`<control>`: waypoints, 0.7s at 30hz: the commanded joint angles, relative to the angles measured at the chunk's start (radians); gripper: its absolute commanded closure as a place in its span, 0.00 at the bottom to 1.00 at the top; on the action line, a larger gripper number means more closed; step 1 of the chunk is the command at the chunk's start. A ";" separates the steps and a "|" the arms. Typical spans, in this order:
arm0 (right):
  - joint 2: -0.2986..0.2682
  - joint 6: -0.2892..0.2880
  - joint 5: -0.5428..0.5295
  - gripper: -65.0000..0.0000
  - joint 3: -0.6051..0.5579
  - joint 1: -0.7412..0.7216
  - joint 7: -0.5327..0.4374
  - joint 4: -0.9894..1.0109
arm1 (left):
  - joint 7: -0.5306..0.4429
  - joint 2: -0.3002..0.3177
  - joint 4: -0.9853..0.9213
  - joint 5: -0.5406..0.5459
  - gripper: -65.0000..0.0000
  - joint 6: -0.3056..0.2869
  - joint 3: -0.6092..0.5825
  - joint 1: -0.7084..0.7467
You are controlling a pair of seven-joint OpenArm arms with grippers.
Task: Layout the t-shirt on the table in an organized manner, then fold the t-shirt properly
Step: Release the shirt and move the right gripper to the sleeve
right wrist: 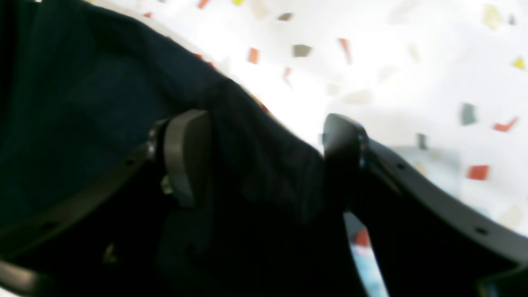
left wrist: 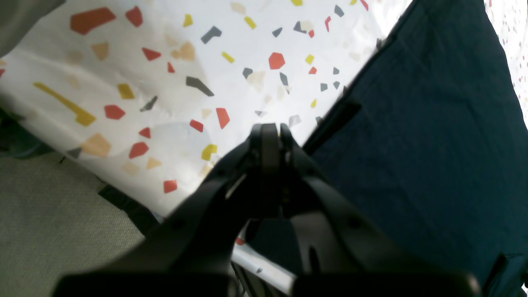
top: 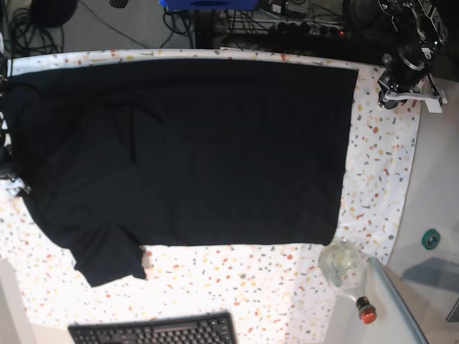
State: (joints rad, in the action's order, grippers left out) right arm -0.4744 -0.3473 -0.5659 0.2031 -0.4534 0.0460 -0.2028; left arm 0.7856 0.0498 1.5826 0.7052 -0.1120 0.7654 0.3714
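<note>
T-shirt point(top: 193, 143) lies flat on table point(top: 380, 172) | soft, limp, light | left claw point(left wrist: 270, 130) closed, empty | right claw point(right wrist: 264, 161) gaping astride shirt edge | take hem corners

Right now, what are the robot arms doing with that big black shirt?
A two-armed robot is folding a black t-shirt on the speckled table. The shirt is spread out wide already. The right gripper is open, with a bunched bit of the shirt's edge between its fingers. The left gripper is shut, holding nothing, just beside the shirt's other end. The far side, with its sleeve, has been folded in already.
</note>
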 commanded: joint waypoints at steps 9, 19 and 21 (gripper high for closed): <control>-0.007 -0.011 -0.009 1.00 0.008 -0.017 0.013 -0.022 | -0.013 0.009 0.020 0.012 1.00 -0.012 0.009 0.002; 0.009 -0.006 -0.012 1.00 0.124 0.175 0.306 -0.484 | -0.013 0.009 0.017 0.012 1.00 -0.012 0.009 0.001; 0.038 -0.006 -0.007 1.00 0.198 0.233 0.407 -0.619 | -0.013 0.009 0.017 0.012 1.00 -0.012 0.009 0.001</control>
State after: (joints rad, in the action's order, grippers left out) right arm -0.4160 -0.3466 -0.5583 0.4023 -0.2008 0.4789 -0.8158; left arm 0.7856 0.0498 1.5837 0.7082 -0.1123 0.7692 0.3714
